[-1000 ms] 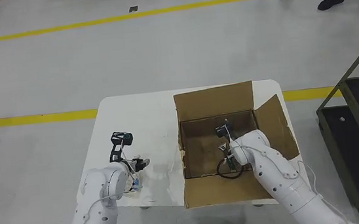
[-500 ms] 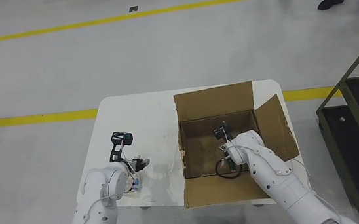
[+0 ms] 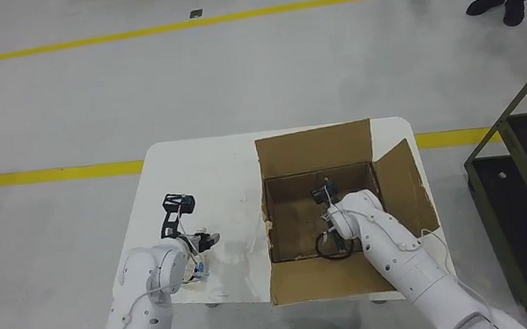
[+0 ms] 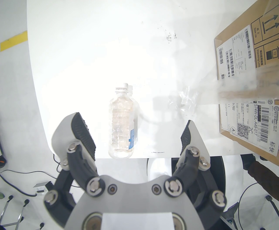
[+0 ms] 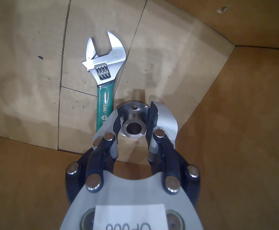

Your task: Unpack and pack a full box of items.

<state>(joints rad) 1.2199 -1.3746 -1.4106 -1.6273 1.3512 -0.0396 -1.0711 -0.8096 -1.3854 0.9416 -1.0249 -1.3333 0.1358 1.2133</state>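
Shifted leftward, right tool (image 5: 135, 115) pinches a hollow steel cylinder (image 5: 131, 120).

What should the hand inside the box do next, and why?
Probably lift straight up. The right hand is shut on a metal ring inside the box, so it looks gripped and ready to come out. The wrench lies close beside it, so rising straight should avoid bumping it. A bottle already lies out on the table.
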